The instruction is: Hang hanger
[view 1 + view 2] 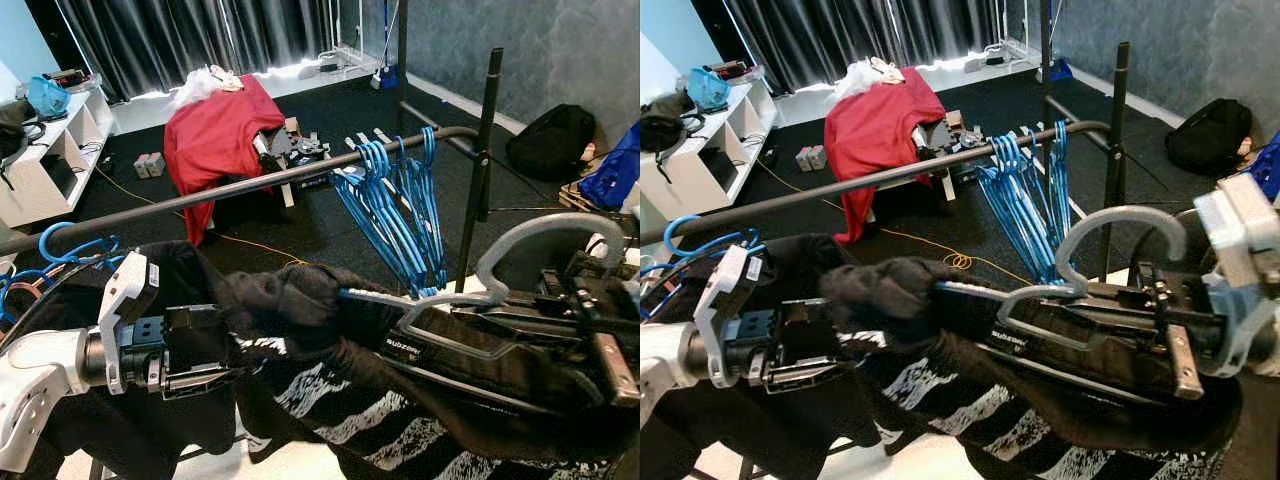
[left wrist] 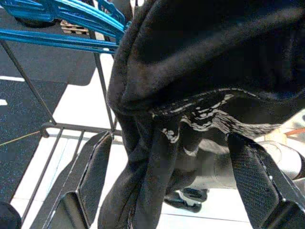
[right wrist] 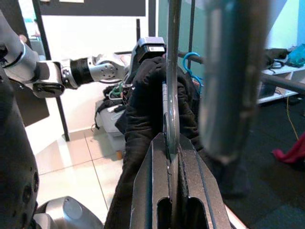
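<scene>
The grey hanger (image 1: 1095, 262) sits closest to the camera, dressed in a black garment (image 1: 300, 310) with white print, its curved hook rising free in front of the rack and below the rail. The right tool (image 3: 172, 157) is clamped on it: in the right wrist view the two black fingers (image 3: 195, 191) press together on the hanger's thin grey bar. The left tool (image 2: 167, 181) is at the garment's other end, its fingers spread wide with a bunched fold of dark cloth hanging between them and not pinched. Just beyond, the dark clothes rail (image 1: 250, 187) crosses the scene on a slant, carrying a bunch of blue hangers (image 1: 395, 210) near its upright post. Farther back, a red cloth (image 1: 215, 135) drapes over something on the dark floor. A white shelf unit (image 1: 45, 150) stands at the far left.
</scene>
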`<state>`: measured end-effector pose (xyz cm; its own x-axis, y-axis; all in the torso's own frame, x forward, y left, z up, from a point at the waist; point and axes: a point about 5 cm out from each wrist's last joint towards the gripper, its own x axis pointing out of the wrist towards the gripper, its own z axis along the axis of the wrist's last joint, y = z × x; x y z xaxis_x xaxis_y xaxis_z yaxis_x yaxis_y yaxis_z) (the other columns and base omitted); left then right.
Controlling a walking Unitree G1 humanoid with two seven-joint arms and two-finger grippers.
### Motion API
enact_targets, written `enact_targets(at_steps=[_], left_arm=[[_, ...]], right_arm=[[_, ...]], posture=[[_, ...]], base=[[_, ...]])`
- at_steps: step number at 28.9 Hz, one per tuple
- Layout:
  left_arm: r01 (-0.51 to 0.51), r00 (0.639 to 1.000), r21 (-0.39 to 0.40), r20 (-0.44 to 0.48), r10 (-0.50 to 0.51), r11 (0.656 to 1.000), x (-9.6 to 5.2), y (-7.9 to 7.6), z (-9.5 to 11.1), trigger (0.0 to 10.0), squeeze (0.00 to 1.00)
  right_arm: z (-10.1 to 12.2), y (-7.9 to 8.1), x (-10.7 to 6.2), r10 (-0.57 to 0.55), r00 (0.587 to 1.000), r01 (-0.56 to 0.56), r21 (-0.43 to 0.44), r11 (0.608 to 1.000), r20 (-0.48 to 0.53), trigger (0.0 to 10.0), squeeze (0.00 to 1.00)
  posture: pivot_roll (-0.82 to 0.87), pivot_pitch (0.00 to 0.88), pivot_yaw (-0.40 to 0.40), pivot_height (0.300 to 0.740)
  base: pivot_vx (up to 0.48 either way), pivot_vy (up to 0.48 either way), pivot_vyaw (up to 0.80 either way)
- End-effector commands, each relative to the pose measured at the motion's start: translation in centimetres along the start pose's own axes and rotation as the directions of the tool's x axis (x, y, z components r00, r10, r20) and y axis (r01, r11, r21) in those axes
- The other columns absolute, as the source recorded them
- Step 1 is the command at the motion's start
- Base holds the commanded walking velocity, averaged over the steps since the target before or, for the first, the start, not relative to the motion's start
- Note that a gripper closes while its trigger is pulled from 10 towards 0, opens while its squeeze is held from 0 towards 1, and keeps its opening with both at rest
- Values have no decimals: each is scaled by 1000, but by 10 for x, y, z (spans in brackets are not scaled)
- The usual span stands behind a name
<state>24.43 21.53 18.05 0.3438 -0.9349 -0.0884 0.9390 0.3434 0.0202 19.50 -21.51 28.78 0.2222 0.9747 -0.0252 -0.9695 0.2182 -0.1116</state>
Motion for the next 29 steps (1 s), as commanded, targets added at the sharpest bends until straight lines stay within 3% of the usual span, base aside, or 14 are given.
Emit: enact_targets(at_steps=[1,7,8,9,10,18,29], left_arm=[[-6,1000,-21,5,6,1000,-2,-1,-2,10000,0],[-16,999,-29,30,17,999,2,-1,-1,10000,0],[-24,998,-29,60,25,999,4,0,2,4118,0],[-24,998,-29,60,25,999,4,0,2,4118,0],[-30,995,-29,92,32,999,4,1,6,0,0],[-29,980,-17,196,32,999,1,5,23,0,0],[-56,978,-7,203,56,998,-2,9,24,0,0]], right_arm=[[7,3,2,19,1000,-18,-35,999,25,0,0],[8,3,3,26,999,-25,-36,999,28,0,0],[6,2,3,26,999,-25,-31,999,25,0,0],[6,2,3,26,999,-25,-31,999,25,0,0],[3,1,4,23,1000,-22,-26,999,12,0,0],[-9,-1,4,-7,1000,7,4,1000,-30,0,0],[-11,-4,3,-32,999,32,5,999,-36,0,0]], posture=[[-191,0,142,740],[-191,0,139,740],[-189,0,136,740],[-189,0,136,740],[-189,0,136,740],[-184,0,135,740],[-183,0,134,740]], base=[[0,0,0],[0,0,0],[0,0,0],[0,0,0],[0,0,0],[0,0,0],[0,0,0]])
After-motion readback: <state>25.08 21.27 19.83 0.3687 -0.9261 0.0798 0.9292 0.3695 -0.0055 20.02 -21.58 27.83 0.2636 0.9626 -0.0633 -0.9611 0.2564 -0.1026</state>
